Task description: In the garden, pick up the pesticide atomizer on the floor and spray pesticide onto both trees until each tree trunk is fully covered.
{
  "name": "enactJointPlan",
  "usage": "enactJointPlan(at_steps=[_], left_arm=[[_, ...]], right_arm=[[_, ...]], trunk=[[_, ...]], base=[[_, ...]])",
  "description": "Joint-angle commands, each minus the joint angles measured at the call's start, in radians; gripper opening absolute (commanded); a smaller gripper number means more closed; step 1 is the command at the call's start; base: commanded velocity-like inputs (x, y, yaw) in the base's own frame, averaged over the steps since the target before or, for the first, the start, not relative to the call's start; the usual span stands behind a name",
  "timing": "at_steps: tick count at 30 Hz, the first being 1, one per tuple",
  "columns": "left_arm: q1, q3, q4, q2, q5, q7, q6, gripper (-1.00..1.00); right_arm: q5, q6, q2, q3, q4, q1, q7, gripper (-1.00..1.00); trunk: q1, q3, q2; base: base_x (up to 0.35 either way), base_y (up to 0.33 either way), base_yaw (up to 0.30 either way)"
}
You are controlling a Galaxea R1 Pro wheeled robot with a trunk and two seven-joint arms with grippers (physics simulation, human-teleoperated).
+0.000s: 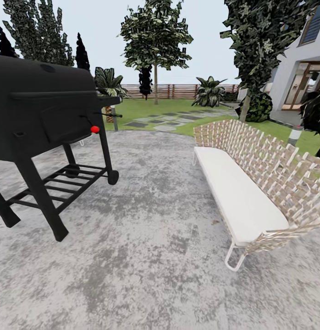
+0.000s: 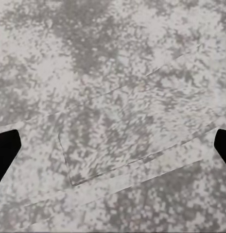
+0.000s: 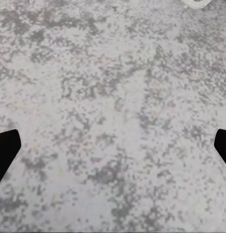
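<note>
I am standing on a mottled grey stone patio. A black barrel grill on a wheeled stand is sitting on my left; a long woven bench with a white seat cushion is sitting on my right. Beyond the paving, the green lawn is stretching to a red-brown slatted fence, with a leafy tree on a pale trunk before it. My left gripper and right gripper are hanging over bare paving, dark fingertips spread wide, released, grasping nothing. I cannot see the atomizer.
</note>
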Motion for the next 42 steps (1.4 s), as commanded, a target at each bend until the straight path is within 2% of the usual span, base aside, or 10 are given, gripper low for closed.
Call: enactJointPlan(at_steps=[1, 16, 42], left_arm=[[-0.001, 0.001, 0.001, 0.000, 0.001, 0.000, -0.003, 1.00], [-0.001, 0.001, 0.001, 0.000, 0.001, 0.000, -0.003, 1.00], [-0.001, 0.001, 0.002, 0.000, 0.001, 0.001, -0.003, 1.00]], right_arm=[[0.001, -0.003, 0.000, 0.000, 0.001, 0.000, -0.001, 1.00], [0.002, -0.003, 0.000, 0.000, 0.003, 0.000, -0.001, 1.00], [0.000, -0.003, 0.000, -0.001, 0.002, 0.000, -0.002, 1.00]], trunk=[[0.000, 0.001, 0.000], [0.000, 0.023, 0.000], [0.000, 0.024, 0.000]], base=[[0.338, 0.007, 0.000], [0.338, 0.001, 0.000], [0.338, 0.000, 0.000]])
